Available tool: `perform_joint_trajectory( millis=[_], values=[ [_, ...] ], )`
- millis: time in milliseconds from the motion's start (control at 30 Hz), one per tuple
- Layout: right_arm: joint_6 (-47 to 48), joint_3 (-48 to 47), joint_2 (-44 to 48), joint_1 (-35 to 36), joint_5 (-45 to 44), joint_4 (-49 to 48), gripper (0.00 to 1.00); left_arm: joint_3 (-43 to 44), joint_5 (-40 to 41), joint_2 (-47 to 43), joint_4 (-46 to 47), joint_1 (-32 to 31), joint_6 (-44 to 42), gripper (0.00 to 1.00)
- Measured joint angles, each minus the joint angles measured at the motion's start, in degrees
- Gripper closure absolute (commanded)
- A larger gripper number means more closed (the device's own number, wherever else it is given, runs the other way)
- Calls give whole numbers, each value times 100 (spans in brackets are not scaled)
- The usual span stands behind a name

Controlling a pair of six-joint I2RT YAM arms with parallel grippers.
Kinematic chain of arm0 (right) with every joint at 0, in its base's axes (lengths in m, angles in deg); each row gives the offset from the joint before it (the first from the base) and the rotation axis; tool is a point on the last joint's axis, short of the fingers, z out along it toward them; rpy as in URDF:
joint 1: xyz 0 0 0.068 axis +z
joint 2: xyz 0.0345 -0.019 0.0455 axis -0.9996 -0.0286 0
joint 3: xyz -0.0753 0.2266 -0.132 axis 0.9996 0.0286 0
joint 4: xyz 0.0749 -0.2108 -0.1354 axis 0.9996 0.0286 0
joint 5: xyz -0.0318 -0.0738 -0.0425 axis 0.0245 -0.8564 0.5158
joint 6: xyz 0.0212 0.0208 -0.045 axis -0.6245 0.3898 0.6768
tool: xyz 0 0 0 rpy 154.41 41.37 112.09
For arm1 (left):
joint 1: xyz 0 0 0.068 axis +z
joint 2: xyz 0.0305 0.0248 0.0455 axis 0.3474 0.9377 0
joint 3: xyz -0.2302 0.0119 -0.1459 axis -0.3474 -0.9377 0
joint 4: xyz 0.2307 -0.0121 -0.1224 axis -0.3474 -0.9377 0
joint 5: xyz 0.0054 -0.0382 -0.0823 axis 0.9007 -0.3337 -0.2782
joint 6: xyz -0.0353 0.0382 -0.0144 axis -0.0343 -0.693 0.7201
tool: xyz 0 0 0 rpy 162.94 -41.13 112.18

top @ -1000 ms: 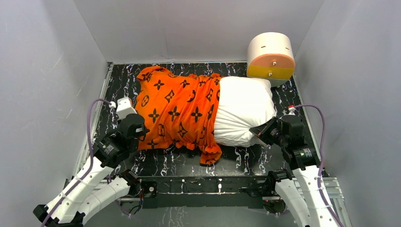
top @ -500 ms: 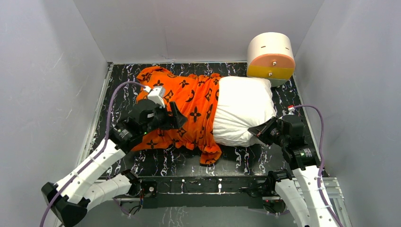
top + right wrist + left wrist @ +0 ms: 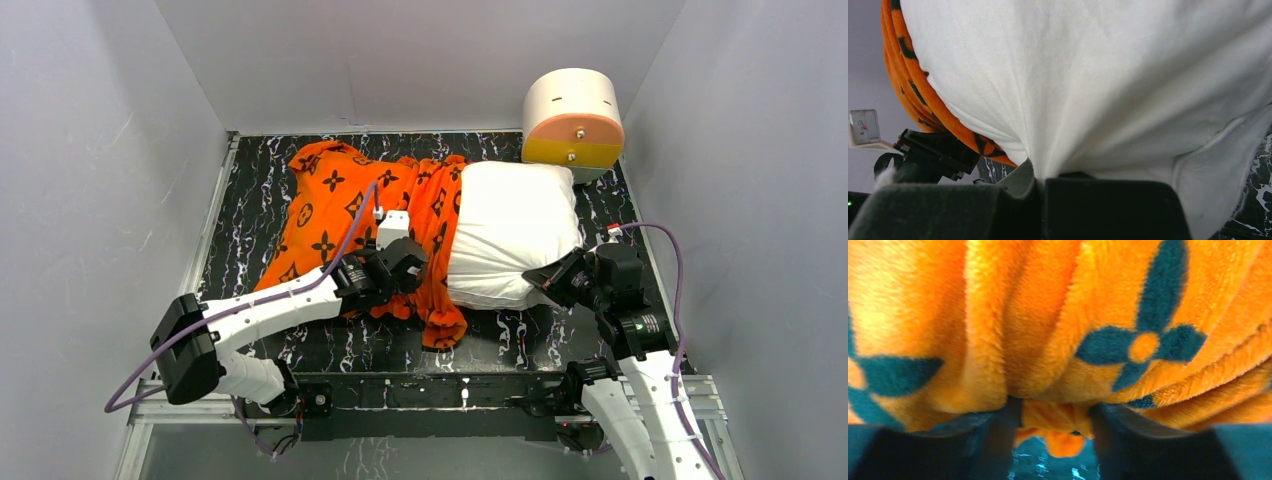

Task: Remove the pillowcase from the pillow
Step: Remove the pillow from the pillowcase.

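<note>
The orange pillowcase (image 3: 340, 200) with dark motifs covers the left half of the white pillow (image 3: 515, 230), bunched at its middle. My left gripper (image 3: 405, 262) is at the near edge of the bunched fabric. In the left wrist view its jaws (image 3: 1055, 425) stand apart, with a fold of the pillowcase (image 3: 1058, 315) hanging between them. My right gripper (image 3: 548, 275) is shut on the pillow's near right corner. In the right wrist view the white fabric (image 3: 1098, 75) is pinched between the closed pads (image 3: 1040, 185), and the pillowcase edge (image 3: 913, 95) shows at the left.
A round white box with orange and yellow drawers (image 3: 572, 120) stands at the back right, touching the pillow's far corner. The black marbled table (image 3: 255, 185) is enclosed by grey walls on three sides. My left arm (image 3: 270, 310) lies across the near left.
My left gripper has swung from the pillowcase's left end rightward to its bunched near edge. The pillowcase's left part has flattened. The right gripper has kept hold of the pillow corner.
</note>
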Motion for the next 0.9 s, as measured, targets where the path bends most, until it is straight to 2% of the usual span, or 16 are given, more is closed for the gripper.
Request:
perform_joint_trajectory(
  millis=[67,100,267,633,667,700,733,767,833,900],
  values=[
    [20,0,7,0,-15,9,100,-9,323,61,-44,-35,37,97],
    [33,0,22,2,-42,9,100,-33,417,33,-13,-37,46,100],
    [103,-2,52,13,-55,15,100,-396,505,-358,273,107,13,100],
    [256,-81,-72,127,24,46,100,-1270,-774,-2238,367,1683,96,100],
    [262,-90,-72,129,24,48,100,-1329,-909,-2378,361,1749,66,94],
    [278,-103,-74,129,26,52,100,-1368,-1036,-2474,356,1786,24,74],
    [306,-114,-87,129,26,50,100,-1388,-1180,-2527,339,1821,-33,49],
    [345,-120,-101,129,22,52,100,-1388,-1300,-2553,304,1853,-140,31],
    [417,-120,-107,116,-9,74,100,-1397,-1576,-2625,234,1974,-319,15],
    [431,-118,-103,96,-50,85,100,-1438,-1937,-2741,247,2090,-409,5]
  ],
)
